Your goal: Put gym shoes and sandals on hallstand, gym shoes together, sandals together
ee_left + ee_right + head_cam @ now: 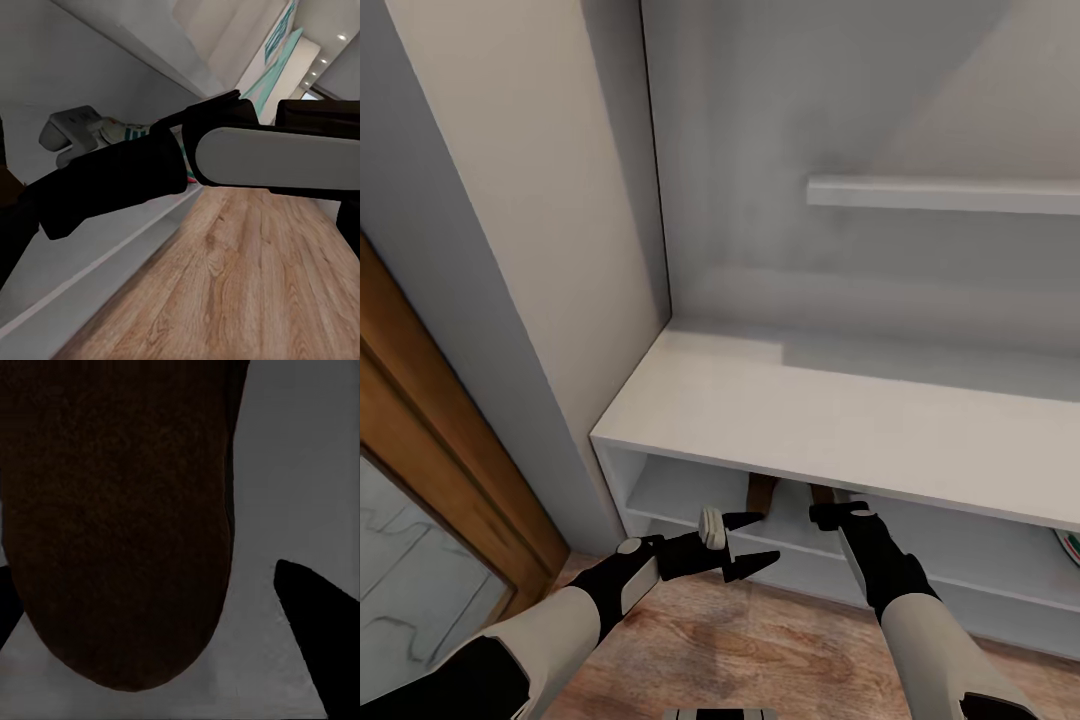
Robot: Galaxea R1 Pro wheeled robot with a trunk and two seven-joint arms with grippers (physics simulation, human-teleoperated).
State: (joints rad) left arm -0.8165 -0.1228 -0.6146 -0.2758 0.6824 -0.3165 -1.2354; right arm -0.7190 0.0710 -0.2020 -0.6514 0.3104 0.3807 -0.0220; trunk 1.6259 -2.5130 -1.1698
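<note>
The pale-grey hallstand [780, 410] stands against the wall, with open shelf tiers under its flat top. Two brown sandal ends [763, 492] [822, 492] peek out side by side on the upper tier. My right gripper [830, 515] reaches in at the right-hand sandal. In the right wrist view the dark brown sandal [120, 510] lies on the grey shelf between the spread fingers of that gripper [142, 577], and one fingertip [311, 630] is clear of it. My left gripper [750, 542] hangs open and empty before the shelf. White gym shoes [75, 127] sit further along the shelf, one edge [1068, 545] at the far right.
A wooden door frame [450, 470] and a grey wall corner [540, 330] close in on the left. Wood-plank corridor floor [740, 650] runs in front of the unit. A thin upper shelf [950, 195] juts from the back panel. My right forearm [270, 154] crosses the left wrist view.
</note>
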